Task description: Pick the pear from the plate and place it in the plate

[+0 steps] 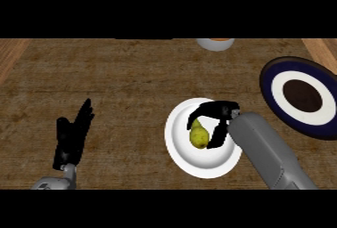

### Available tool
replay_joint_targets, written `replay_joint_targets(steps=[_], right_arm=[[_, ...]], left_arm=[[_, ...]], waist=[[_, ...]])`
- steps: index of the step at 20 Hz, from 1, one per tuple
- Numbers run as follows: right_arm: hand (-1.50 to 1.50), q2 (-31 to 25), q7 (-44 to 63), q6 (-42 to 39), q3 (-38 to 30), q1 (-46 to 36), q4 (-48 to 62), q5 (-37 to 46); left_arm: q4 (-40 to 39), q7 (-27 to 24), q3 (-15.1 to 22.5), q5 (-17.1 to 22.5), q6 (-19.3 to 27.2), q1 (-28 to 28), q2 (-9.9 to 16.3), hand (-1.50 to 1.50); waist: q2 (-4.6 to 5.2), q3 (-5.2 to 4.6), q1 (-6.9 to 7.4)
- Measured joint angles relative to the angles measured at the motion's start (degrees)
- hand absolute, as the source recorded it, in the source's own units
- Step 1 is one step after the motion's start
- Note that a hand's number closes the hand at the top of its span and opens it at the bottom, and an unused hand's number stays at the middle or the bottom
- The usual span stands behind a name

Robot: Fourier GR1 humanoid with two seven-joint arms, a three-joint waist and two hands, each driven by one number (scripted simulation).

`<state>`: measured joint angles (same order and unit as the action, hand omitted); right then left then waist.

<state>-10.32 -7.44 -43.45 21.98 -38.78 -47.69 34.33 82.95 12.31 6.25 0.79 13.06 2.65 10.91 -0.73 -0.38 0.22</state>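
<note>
With your left robot hand (71,136) resting open at the worktop's (125,84) near left, keep the right robot hand (214,118) curled round the pear (198,137) on the white plate (197,167), then lift straight before crossing toward the blue-rimmed plate (270,87) beyond.

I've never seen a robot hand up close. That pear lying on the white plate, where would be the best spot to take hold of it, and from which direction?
Probably around its wide lower belly, coming from above. The pear lies on its side on the white plate, so its flanks are exposed and the plate blocks any approach from below. The right hand is already there, thumb and fingers curled down on either side.
</note>
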Motion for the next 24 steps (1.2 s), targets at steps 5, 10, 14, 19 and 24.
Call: replay_joint_targets(steps=[5, 10, 14, 19, 24], right_arm=[[1.5, 0.21, -5.56, 3.71, -0.76, -1.13, 2.46, 3.49], [1.5, 1.39, -6.79, 9.26, -2.57, -1.52, 3.61, 6.47], [1.5, -1.22, -3.73, 21.0, -4.87, 0.04, 1.48, 9.73], [1.5, -6.05, 1.34, 39.21, -7.78, 3.36, -4.36, 15.53], [1.5, -9.03, 3.26, 50.62, -10.41, 9.6, -14.96, 17.61]], left_arm=[[0.94, 0.08, -0.79, -0.49, -0.83, -0.59, -0.15, 0.0], [0.29, -0.25, -2.12, -0.34, -2.18, -0.07, -0.16, 0.0], [0.59, 0.43, -2.64, -0.32, -1.92, -0.23, -0.02, 0.0], [0.96, 0.12, -2.72, -0.69, -1.1, -1.66, -0.38, 0.0], [1.93, 0.51, -2.84, -0.65, -1.06, -2.77, -0.38, 0.0]], waist=[[0.11, 0.12, 0.25], [0.21, 0.26, 0.29], [0.32, 0.37, -0.49], [0.0, 0.4, -2.11], [0.0, 0.38, -2.29]])
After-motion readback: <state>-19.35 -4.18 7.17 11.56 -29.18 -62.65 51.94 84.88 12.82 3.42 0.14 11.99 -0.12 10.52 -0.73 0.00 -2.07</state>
